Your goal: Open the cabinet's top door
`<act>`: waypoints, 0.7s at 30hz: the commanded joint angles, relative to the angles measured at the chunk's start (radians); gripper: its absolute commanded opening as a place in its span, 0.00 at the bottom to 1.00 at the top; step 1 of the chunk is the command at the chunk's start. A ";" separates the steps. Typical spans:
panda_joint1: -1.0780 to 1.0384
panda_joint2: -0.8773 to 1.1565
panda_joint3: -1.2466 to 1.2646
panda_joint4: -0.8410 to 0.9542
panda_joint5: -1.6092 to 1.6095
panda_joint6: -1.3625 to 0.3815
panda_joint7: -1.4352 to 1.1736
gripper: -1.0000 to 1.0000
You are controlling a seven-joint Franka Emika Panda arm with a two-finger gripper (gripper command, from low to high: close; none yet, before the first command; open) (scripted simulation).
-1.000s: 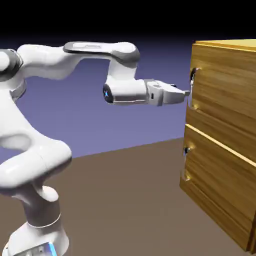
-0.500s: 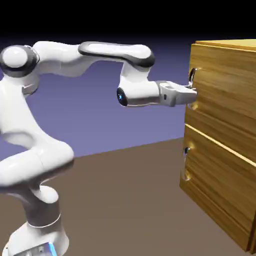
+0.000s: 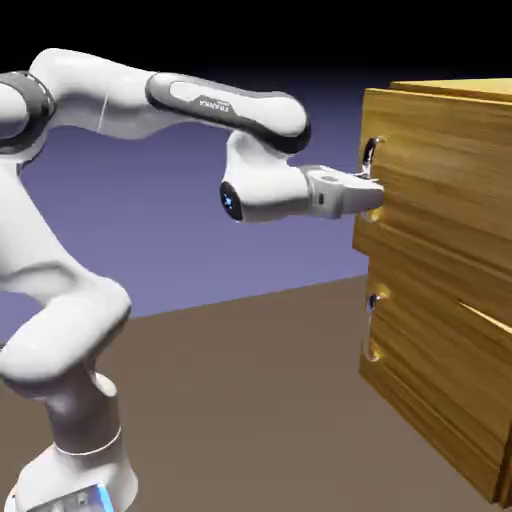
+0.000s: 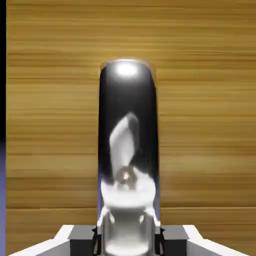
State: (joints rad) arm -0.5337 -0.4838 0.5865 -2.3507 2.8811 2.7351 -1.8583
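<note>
Franka gripper [image 3: 376,194] at upper-door handle [image 4: 128,120], its jaws pinching the silver handle, one fingertip on each side in hand view. Top door [image 3: 440,170] stands slightly proud of cabinet [image 3: 430,390], at ext. view's right, above lower panel [image 3: 430,340] w/ like handle [image 3: 371,328]. Arm [image 3: 225,107] reaches in from ext. view's left.

Worktop [image 3: 240,400]: matt brown, across the exterior view's lower part, far edge slanting up toward the right.
Backdrop [image 3: 200,270]: blue-violet, fading to black at the top; a narrow strip along the hand view's left edge.
</note>
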 commanded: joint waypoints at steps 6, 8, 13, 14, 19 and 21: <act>0.218 0.017 -0.207 -0.027 -0.003 0.006 -0.084 0.00; 0.290 0.022 -0.276 -0.032 -0.001 0.011 -0.117 0.00; 0.424 -0.048 -0.416 -0.113 -0.174 -0.010 -0.010 0.00; 0.444 -0.067 -0.441 -0.133 -0.217 -0.017 0.021 0.00; 0.530 -0.163 -0.555 -0.224 -0.435 -0.054 0.164 0.00; 0.557 -0.201 -0.599 -0.258 -0.522 -0.069 0.217 0.00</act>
State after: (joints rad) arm 0.0234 -0.6853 -0.0119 -2.6082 2.3571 2.6654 -1.6407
